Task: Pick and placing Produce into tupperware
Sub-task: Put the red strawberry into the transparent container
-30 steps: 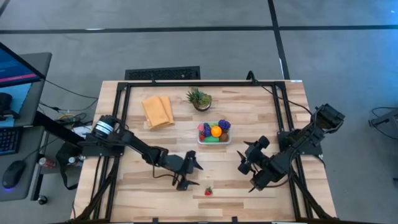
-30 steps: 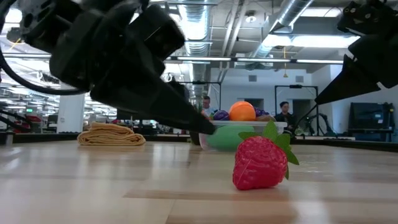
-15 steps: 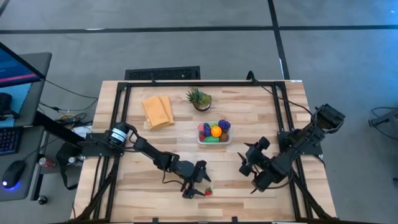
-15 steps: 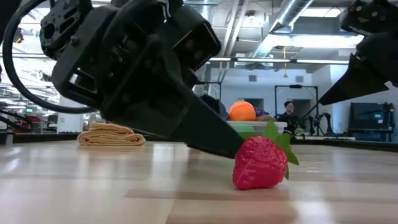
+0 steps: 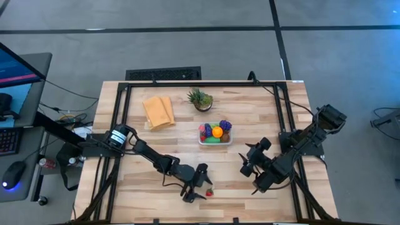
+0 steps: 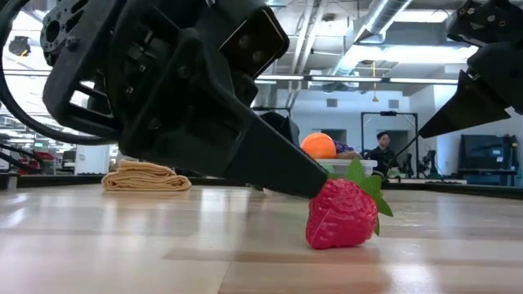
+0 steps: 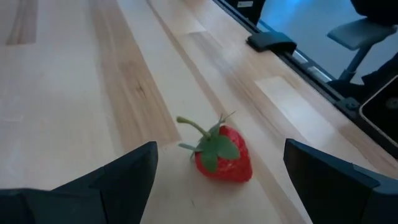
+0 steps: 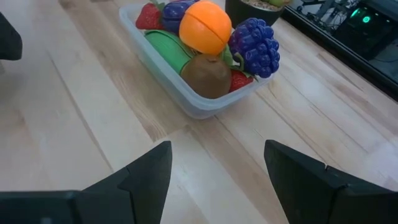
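A small red strawberry (image 7: 227, 165) with green leaves lies on its side on the wood near the table's near edge (image 5: 209, 193). My left gripper (image 7: 221, 148) is low over the table and open. One finger stands on each side of the strawberry, with wood showing between the fingers and the fruit. The clear tupperware (image 8: 186, 102) sits at mid-table (image 5: 215, 141), heaped with an orange, purple grapes, green and brown pieces and red strawberries. My right gripper (image 8: 214, 180) hangs open to the right of it (image 5: 247, 166), with nothing between its fingers.
A folded yellow-orange cloth (image 5: 159, 111) and a spiky potted plant (image 5: 200, 99) stand toward the far edge. Black frame rails (image 5: 122, 119) run along the table's sides. Bare wood lies between the strawberry and the tupperware. People show in the room behind (image 6: 377, 147).
My left gripper has moved toward the table's right and near edges and sunk a little, coming to the strawberry with its fingers still apart. It now stands with one finger on each side of the fruit. The strawberry has stayed where it was.
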